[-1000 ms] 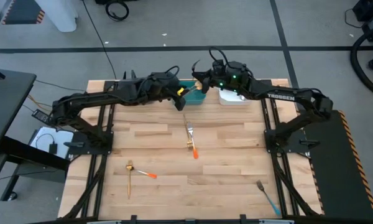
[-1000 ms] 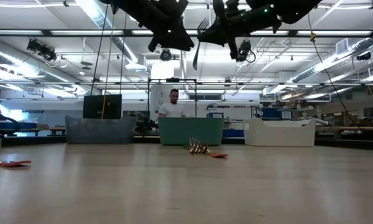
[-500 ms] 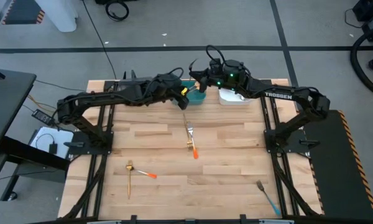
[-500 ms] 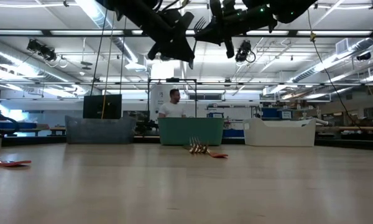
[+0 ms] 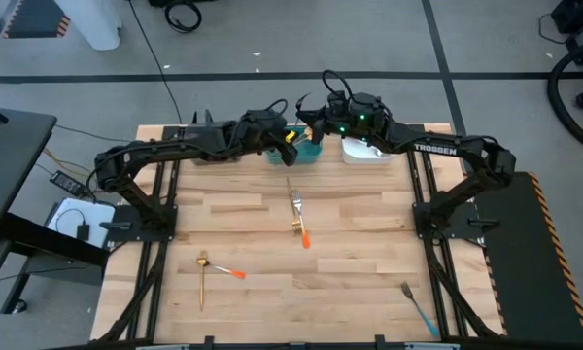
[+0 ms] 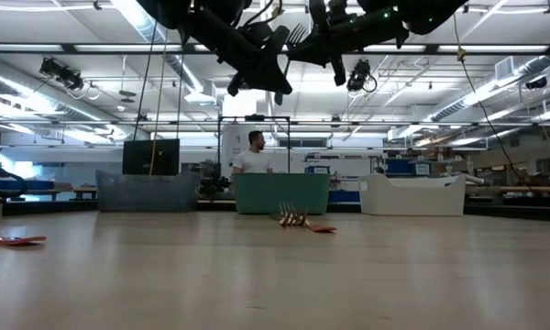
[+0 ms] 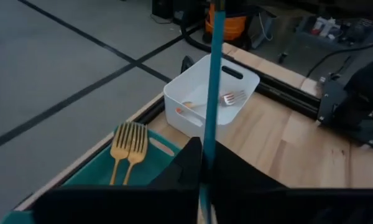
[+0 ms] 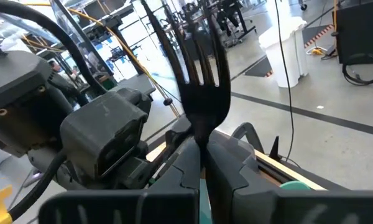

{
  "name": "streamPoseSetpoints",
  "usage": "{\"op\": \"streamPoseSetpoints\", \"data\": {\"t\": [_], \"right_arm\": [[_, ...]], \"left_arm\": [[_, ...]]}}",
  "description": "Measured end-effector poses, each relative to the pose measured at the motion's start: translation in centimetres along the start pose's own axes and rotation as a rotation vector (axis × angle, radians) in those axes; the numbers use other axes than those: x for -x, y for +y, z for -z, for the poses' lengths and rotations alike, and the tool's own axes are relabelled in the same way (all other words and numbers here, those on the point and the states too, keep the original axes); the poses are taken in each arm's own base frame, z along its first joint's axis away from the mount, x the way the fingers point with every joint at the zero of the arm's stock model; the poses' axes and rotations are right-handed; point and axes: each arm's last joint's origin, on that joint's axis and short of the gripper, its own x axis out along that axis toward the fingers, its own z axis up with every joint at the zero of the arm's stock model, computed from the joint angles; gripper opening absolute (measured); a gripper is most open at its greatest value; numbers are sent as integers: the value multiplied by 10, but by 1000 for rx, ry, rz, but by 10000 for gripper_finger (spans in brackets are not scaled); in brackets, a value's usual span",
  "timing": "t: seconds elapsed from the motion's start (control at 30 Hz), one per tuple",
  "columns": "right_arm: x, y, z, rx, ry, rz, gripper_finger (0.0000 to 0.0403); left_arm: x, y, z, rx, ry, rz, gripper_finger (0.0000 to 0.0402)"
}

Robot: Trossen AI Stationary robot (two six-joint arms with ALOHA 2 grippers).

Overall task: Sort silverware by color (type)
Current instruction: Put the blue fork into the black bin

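Two pincers on one fork crowded over green bin (image 5: 306, 153).

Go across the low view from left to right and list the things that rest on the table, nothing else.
orange-handled utensil → grey bin → green bin → pile of gold forks → white bin

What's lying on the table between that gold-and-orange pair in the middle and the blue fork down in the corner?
Nothing: in the high view only bare wood of the table lies between the middle pair and the blue fork.
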Motion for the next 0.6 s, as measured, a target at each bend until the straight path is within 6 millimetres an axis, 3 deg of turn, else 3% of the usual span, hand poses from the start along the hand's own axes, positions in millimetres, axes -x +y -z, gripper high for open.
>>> {"op": "streamPoseSetpoints", "data": {"t": [0.27,0.47,0.6], "right_arm": [[1,-6,-3,23,2,-9,24],[1,-10,-5,76,11,-39,68],[2,-14,-8,78,5,-29,96]], "left_arm": [[0,1,0,-41,1,-5,12],[2,12,0,-41,39,-42,10],[16,25,-5,-78,70,-107,10]]}}
